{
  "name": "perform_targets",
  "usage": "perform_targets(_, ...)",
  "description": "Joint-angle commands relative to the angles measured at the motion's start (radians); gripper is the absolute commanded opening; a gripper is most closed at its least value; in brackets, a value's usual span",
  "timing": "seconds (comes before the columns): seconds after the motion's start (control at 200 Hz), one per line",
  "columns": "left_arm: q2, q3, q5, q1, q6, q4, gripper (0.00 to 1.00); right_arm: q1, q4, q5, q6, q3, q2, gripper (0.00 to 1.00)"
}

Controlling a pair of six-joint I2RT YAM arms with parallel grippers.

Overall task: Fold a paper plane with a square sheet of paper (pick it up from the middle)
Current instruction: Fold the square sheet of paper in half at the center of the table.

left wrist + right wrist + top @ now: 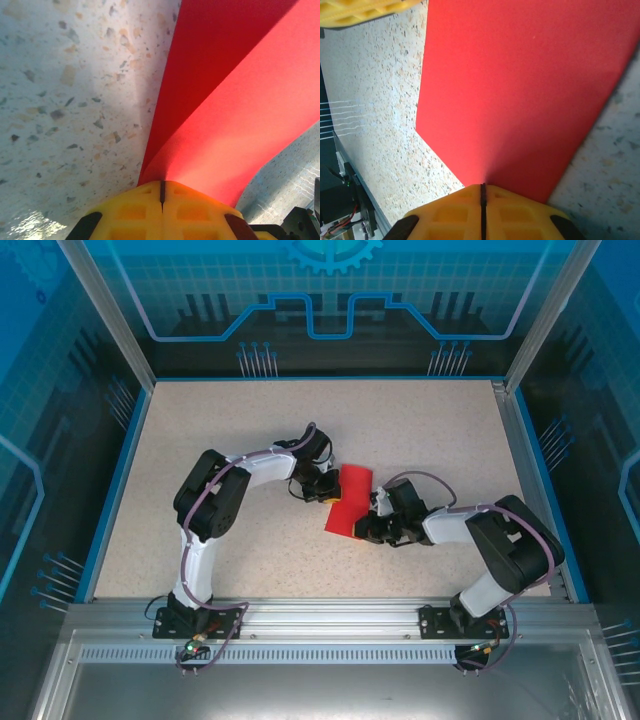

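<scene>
The square sheet of paper [349, 502] is bright red and sits mid-table between my two grippers. My left gripper [328, 494] is shut on its left edge. In the left wrist view the yellow fingertips [135, 210] meet on the paper [240, 100], which rises away in two bent layers above the tabletop. My right gripper [369, 523] is shut on the paper's right lower edge. In the right wrist view its jaws [482, 189] pinch the sheet [520, 90], which spreads flat and smooth ahead. The left gripper's yellow fingers [360, 10] show at the paper's left edge.
The speckled beige tabletop [250, 430] lies all around the paper, bounded by a blue rim [120, 480] and a metal rail [330, 615] at the near edge. Both arms bend inward toward the middle.
</scene>
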Motion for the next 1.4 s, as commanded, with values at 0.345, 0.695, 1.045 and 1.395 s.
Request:
perform_targets(0.345,0.068,-0.015,-0.04,-0.013,0.02,-0.063,0.0,0.018,-0.054,0.027,-0.006,-0.007,-0.068,0.09)
perform_targets(0.695,0.07,-0.015,-0.039,-0.013,0.023,-0.067,0.0,0.018,-0.077,0.044,-0.015,-0.043,0.014,0.09)
perform_targets(1.045,0.07,-0.02,-0.041,-0.014,0.029,-0.069,0.0,-0.133,-0.126,0.009,-0.022,0.095,-0.12,0.11)
perform_targets(1.395,0.075,-0.023,-0.039,-0.013,0.029,-0.068,0.0,-0.203,-0.1,-0.045,-0.074,0.234,0.089,0.1)
